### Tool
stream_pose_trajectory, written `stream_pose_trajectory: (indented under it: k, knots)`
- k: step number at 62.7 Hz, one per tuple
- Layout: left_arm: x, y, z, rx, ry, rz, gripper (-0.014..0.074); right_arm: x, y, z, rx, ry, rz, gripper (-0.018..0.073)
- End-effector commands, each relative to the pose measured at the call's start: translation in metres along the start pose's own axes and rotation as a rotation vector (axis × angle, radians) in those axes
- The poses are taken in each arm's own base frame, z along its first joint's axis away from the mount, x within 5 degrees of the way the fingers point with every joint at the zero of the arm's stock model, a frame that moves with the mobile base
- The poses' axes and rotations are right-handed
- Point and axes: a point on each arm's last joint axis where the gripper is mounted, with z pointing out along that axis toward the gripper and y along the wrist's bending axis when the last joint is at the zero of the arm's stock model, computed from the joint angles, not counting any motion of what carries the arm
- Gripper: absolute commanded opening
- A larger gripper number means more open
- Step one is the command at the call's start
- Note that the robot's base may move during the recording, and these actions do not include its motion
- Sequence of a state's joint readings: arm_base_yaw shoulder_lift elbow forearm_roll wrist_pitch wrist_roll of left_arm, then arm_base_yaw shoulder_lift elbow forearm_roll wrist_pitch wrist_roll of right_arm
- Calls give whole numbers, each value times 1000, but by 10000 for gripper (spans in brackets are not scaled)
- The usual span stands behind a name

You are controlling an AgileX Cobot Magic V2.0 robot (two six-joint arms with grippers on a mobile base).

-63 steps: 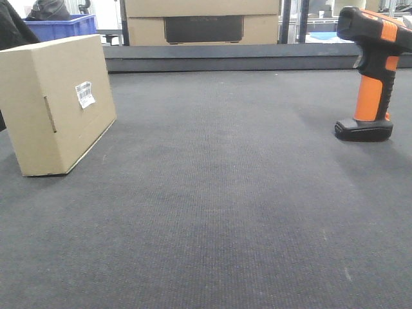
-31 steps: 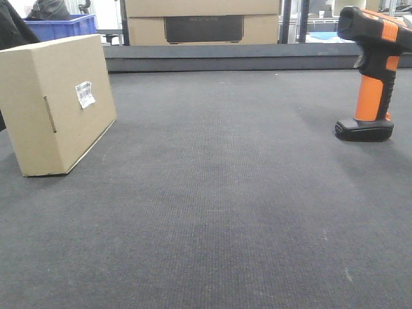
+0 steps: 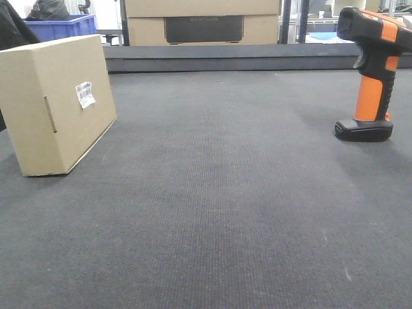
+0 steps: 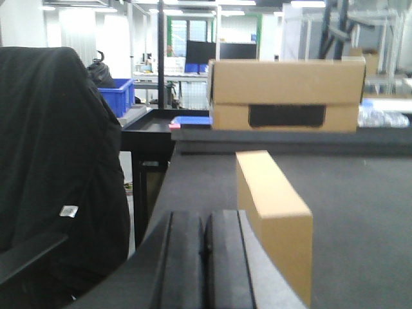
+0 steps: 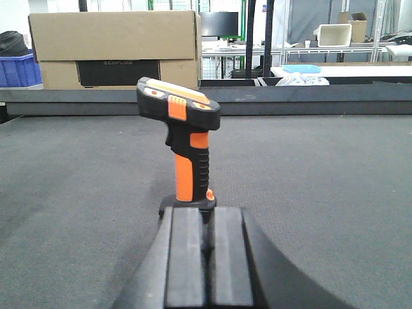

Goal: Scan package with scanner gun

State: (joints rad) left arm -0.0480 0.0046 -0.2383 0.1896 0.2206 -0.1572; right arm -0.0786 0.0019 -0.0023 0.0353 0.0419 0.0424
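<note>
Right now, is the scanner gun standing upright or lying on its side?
Upright: the scanner gun stands on its flat black base on the mat, handle vertical.

The small brown cardboard package stands at the dark mat's left edge; the orange-and-black pistol-shaped scanner gun stands upright at its right edge, well apart.

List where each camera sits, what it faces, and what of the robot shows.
Front view: low over the mat, facing the package at left and the scanner gun at right; no robot part shows.
Left wrist: behind the shut left gripper, facing the package's narrow edge.
Right wrist: behind the shut right gripper, facing the scanner gun.
All three share the big paneled box behind.
</note>
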Motion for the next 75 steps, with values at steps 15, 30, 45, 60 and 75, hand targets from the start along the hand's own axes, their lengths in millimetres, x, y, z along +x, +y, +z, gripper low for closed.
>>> stream_pose_trajectory:
  k: [15, 30, 45, 60, 75]
  knots:
    - [57, -5, 11, 35, -22, -125, -111, -1, 0, 0, 7, -21, -4, -169]
    - [62, -4, 11, 1, 32, -123, -111, -1, 0, 0, 7, -21, -4, -169]
    - [62, -3, 11, -14, 38, -122, -111, -1, 0, 0, 7, -21, -4, -169]
    - [62, -3, 11, -14, 35, -122, -111, -1, 0, 0, 7, -21, -4, -169]
    - [62, -3, 11, -14, 35, -122, -111, -1, 0, 0, 7, -21, -4, -169]
